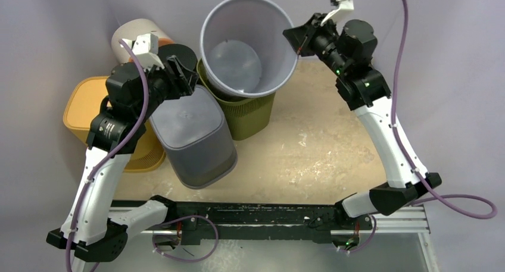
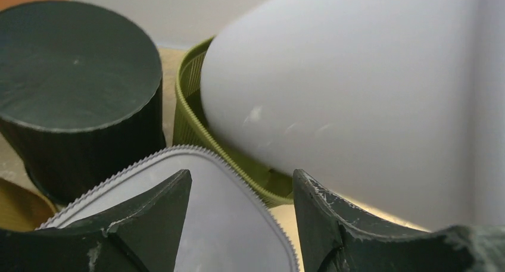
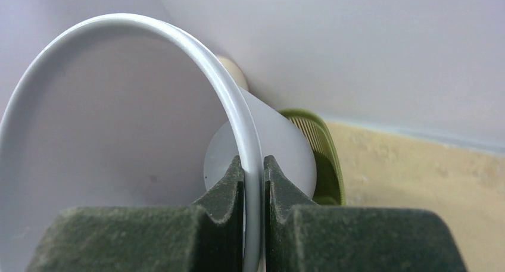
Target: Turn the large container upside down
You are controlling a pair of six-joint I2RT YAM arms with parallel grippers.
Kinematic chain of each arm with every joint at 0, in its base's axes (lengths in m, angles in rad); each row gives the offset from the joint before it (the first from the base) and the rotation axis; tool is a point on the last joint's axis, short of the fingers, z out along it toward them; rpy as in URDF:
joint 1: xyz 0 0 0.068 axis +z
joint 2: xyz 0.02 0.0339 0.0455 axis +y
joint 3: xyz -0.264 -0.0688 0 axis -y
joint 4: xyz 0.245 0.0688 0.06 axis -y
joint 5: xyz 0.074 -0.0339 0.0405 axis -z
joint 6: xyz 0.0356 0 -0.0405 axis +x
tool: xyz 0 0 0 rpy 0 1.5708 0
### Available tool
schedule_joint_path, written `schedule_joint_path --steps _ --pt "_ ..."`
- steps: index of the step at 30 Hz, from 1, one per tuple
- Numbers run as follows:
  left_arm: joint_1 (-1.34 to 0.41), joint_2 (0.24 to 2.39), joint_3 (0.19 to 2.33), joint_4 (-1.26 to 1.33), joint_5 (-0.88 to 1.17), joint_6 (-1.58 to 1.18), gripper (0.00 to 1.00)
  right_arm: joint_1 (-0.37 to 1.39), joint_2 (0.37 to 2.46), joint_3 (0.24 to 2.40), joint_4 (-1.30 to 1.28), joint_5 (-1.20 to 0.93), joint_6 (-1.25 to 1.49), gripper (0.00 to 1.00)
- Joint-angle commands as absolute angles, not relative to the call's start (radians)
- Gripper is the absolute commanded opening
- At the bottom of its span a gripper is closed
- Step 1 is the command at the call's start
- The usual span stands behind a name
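Right gripper [image 1: 296,38] clamps the right rim of the large container [image 1: 238,22], upper centre, leaning mouth-up from the green basket [image 1: 253,117]; left gripper [image 1: 181,74], jaws apart, hangs at its left

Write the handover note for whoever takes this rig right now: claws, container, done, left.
Right claw: shut on the large container's rim.
Left claw: open, empty, over the upturned grey square bin.
Large container: tilted, mouth facing up, its base over the olive basket.
Done: rim gripped.
To do: tip it fully over and set it mouth down.
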State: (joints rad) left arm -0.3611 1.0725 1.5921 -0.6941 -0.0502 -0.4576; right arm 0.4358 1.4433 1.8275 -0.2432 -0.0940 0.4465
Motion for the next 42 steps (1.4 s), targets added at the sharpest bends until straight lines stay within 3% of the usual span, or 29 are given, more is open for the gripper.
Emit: schedule_joint_path --steps 1,6,10,17,22,31,42 --pt "-0.36 1.032 1.521 -0.694 -0.112 -0.422 0.61 0.432 1.357 1.943 0.01 -0.096 0.489 0.0" --pt "-0.359 0.994 1.475 -0.717 -0.139 -0.41 0.63 0.433 1.33 2.027 -0.024 -0.002 0.432 0.0" --pt "-0.359 0.97 1.449 -0.726 -0.144 -0.404 0.64 0.433 1.276 2.025 -0.081 0.204 0.328 0.0" --pt "-0.359 0.939 1.425 -0.738 -0.139 -0.4 0.66 0.432 1.111 1.764 0.001 0.662 0.123 0.0" --pt "-0.36 0.921 1.408 -0.74 -0.129 -0.407 0.67 0.432 1.043 1.618 0.028 0.845 0.023 0.0" --pt "-0.36 0.901 1.37 -0.739 -0.106 -0.42 0.68 0.433 0.971 1.358 -0.049 0.883 0.109 0.0" --pt "-0.361 0.893 1.358 -0.762 -0.11 -0.411 0.69 0.348 0.908 1.108 -0.239 0.659 0.433 0.0"
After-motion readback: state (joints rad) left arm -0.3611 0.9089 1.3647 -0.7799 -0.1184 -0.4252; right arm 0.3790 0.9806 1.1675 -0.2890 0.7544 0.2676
